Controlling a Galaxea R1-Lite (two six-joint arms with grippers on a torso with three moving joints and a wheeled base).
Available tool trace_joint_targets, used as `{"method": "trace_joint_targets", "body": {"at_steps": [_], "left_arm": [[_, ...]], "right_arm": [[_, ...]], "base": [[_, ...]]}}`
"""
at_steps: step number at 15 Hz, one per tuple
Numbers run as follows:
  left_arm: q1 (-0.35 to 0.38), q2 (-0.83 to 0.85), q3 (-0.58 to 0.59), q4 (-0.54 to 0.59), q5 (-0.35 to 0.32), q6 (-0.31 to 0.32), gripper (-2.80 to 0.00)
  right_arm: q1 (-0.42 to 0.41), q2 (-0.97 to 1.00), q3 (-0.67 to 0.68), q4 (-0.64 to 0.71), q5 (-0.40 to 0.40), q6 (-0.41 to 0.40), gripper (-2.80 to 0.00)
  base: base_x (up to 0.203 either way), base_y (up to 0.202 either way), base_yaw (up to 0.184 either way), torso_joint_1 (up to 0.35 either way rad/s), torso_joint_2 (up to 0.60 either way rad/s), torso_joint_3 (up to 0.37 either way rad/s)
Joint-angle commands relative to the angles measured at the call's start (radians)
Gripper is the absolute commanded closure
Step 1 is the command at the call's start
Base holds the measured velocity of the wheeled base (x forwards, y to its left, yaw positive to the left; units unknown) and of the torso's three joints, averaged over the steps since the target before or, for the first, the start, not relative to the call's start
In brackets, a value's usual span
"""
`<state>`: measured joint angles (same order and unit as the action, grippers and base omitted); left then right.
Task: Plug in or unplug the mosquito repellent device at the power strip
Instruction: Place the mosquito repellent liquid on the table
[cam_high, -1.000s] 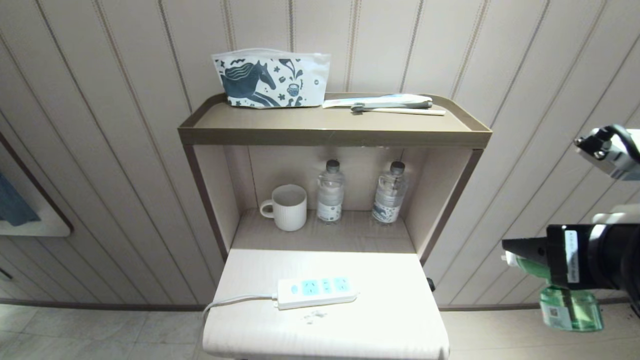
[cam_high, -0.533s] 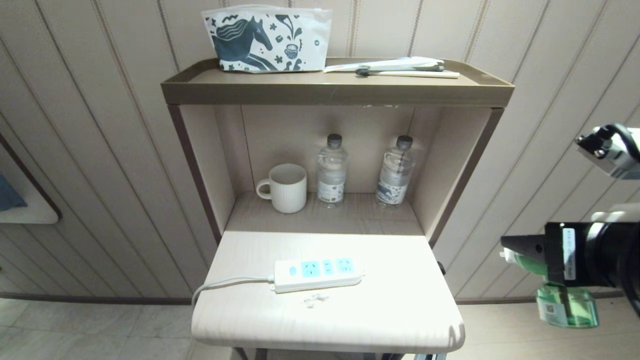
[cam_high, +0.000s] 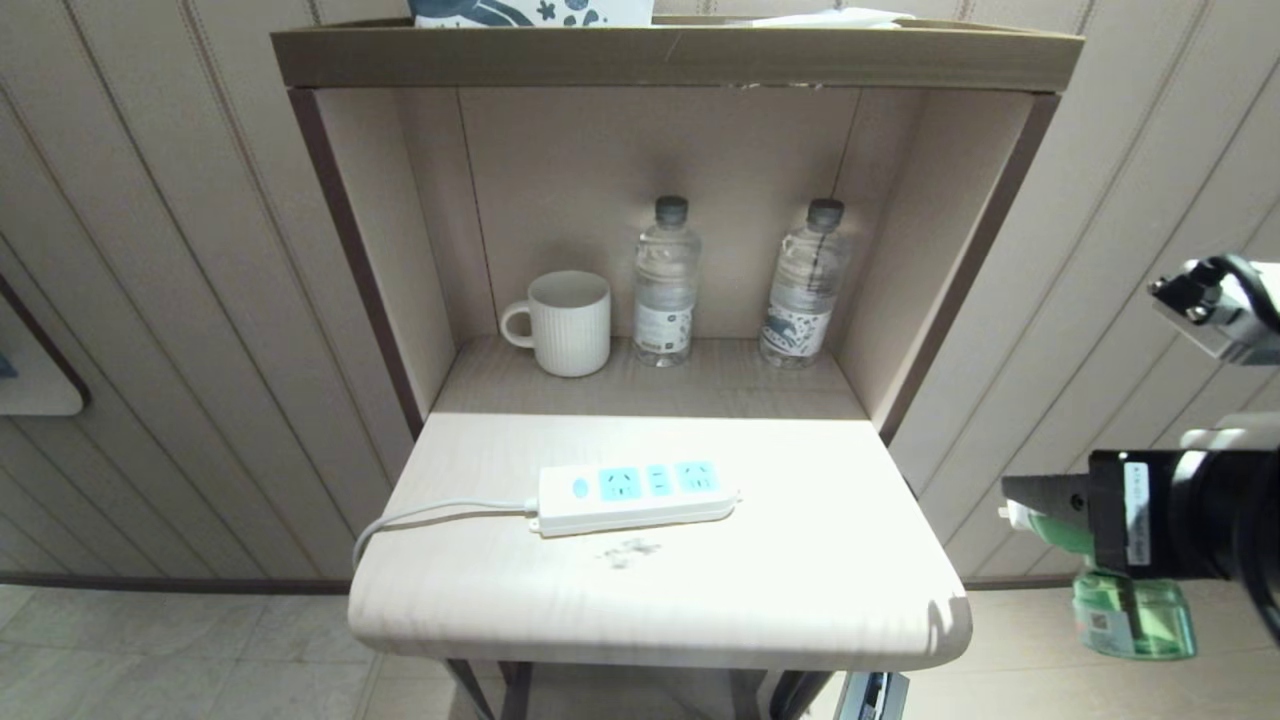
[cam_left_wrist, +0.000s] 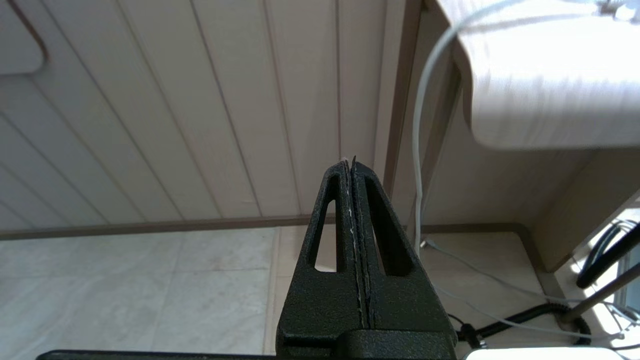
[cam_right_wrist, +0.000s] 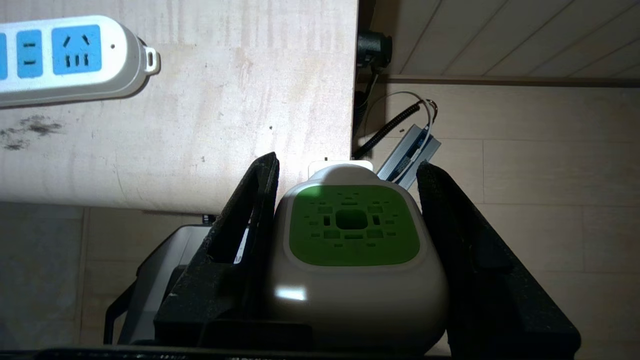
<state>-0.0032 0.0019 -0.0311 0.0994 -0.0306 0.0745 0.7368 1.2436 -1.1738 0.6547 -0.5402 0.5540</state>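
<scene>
Pouch (cam_high: 530, 10) on top shelf (cam_high: 670, 60) at 12 o'clock: cut by edge, only bottom strip shows. Device (cam_high: 1130, 615) at 4 o'clock: head mostly behind right gripper (cam_high: 1040, 500). Strip (cam_right_wrist: 65, 57) in right wrist view: cut off at 10 o'clock. Strip's cord (cam_high: 430, 512): end out of sight below worktop (cam_high: 800, 600).

Warm, dim indoor light fills the head view, while the bench (cam_high: 800, 600) top glares nearly white toward 6 o'clock. The shelf (cam_high: 650, 150) recess is shaded, and the two bottles (cam_high: 665, 285) throw soft shadows on its back wall. Straight wall panels bow outward near the frame edges (wide-lens distortion). In the left wrist view the bench edge is washed out and slightly smeared. The right wrist view is darker, with one small glint on the device (cam_right_wrist: 352, 260).
</scene>
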Motion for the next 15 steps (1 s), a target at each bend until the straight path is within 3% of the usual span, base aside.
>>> {"method": "trace_joint_targets", "body": {"at_steps": [1,6,8,10,15], "left_arm": [[0.000,0.000,-0.001,0.000,0.000,0.001,0.00],[0.000,0.000,0.000,0.000,0.000,0.001,0.00],[0.000,0.000,0.000,0.000,0.000,0.001,0.00],[0.000,0.000,0.000,0.000,0.000,0.001,0.00],[0.000,0.000,0.000,0.000,0.000,0.001,0.00]], "right_arm": [[0.001,-0.003,0.002,0.003,-0.001,0.003,0.00],[0.010,-0.010,0.016,0.001,0.002,0.004,0.00],[0.012,-0.013,0.048,-0.058,0.002,0.003,0.00],[0.011,-0.020,0.131,-0.240,-0.006,-0.031,0.00],[0.010,0.019,0.329,-0.709,-0.039,-0.208,0.00]], "base": [[0.000,0.000,0.000,-0.188,0.48,0.288],[0.000,0.000,0.000,-0.078,0.20,0.124],[0.000,0.000,0.000,-0.006,0.01,0.007],[0.000,0.000,0.000,0.000,0.00,0.000],[0.000,0.000,0.000,0.000,0.00,0.000]]}}
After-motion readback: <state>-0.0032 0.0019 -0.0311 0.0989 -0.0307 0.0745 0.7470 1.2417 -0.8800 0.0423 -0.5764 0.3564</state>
